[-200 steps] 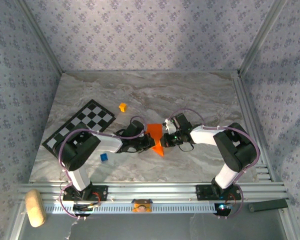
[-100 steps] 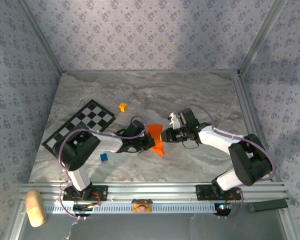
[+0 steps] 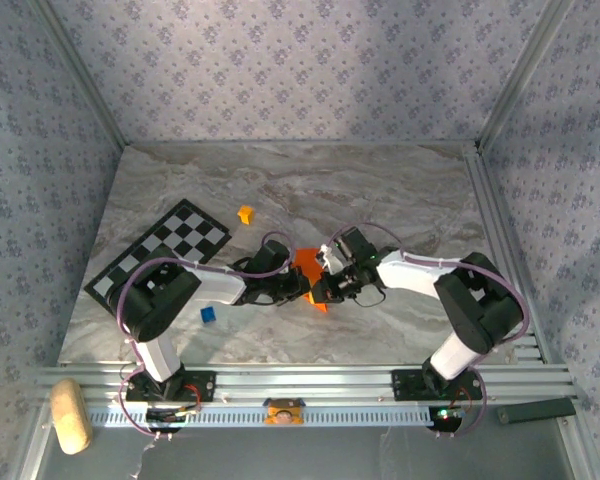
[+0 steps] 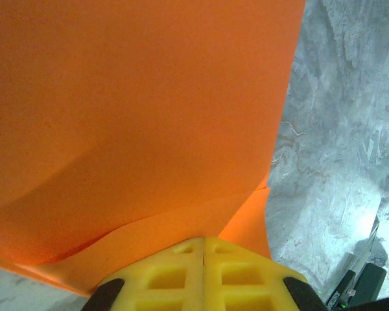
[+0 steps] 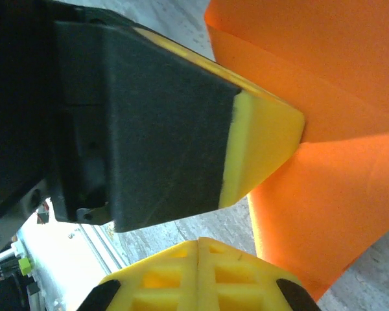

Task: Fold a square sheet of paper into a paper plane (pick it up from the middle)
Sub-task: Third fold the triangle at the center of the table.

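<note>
Right gripper [image 3: 322, 290] back at paper [image 3: 305, 261] (closed); left gripper [image 3: 300, 286] pinches it; blue cube [image 3: 208, 314] near.

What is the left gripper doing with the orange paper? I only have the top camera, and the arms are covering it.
Observer: In the left wrist view the left gripper is shut, and a folded flap of the square sheet of paper runs into its jaws.
Operator: And the right one?
Observer: The right gripper is shut too; whether paper sits between its jaws can't be seen.
Operator: Any creases?
Observer: Yes, the right wrist view shows a fold line, and the left finger's pad appears to touch it.
</note>
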Action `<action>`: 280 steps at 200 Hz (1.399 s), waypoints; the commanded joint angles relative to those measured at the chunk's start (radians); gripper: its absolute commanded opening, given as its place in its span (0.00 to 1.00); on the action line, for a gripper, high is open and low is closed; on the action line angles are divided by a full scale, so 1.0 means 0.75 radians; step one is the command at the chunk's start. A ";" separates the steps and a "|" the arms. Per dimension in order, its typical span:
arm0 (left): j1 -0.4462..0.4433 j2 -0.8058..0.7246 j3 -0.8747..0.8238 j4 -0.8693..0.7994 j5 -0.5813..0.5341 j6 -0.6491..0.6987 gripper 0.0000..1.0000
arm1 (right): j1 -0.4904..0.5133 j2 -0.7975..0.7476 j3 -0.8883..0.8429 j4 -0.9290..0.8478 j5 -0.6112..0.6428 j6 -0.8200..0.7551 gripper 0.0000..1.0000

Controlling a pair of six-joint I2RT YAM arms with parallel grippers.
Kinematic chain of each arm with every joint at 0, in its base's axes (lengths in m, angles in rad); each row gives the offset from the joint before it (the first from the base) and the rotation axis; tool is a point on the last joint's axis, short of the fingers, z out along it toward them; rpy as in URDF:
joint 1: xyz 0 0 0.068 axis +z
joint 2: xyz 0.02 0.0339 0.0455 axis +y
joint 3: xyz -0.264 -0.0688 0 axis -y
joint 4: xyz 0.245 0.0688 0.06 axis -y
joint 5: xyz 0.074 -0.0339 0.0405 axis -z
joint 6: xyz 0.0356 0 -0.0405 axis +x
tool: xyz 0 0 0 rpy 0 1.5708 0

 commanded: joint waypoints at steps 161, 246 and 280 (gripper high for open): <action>-0.014 0.032 -0.005 -0.130 -0.045 0.034 0.00 | 0.021 -0.011 -0.121 -0.079 0.075 0.003 0.04; -0.013 0.028 -0.002 -0.130 -0.046 0.033 0.00 | 0.062 -0.012 0.015 -0.064 0.052 0.043 0.05; -0.014 0.026 -0.002 -0.130 -0.046 0.034 0.00 | 0.063 0.096 0.038 -0.044 0.116 0.053 0.06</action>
